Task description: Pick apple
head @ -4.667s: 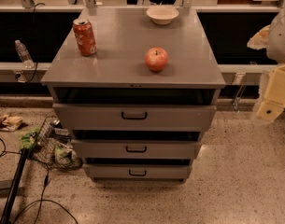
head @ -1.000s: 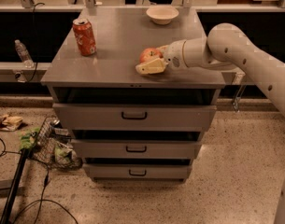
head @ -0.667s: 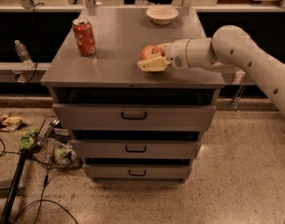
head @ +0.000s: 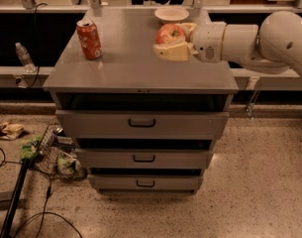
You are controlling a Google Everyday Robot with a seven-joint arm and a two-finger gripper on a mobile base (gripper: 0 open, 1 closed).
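Gripper [head: 171, 40] clenched around apple [head: 169, 33] | near back-right corner of tabletop [head: 135, 69] | apple red, yellowish patch | red soda can [head: 89, 38] back-left, lettering unreadable

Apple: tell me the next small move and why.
Probably raise it straight up: the gripper, over the cabinet top, is shut on the apple, with the bowl just behind it, so upward looks clearest.

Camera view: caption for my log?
Hand grips the apple over the cabinet, near the bowl; can stands apart.
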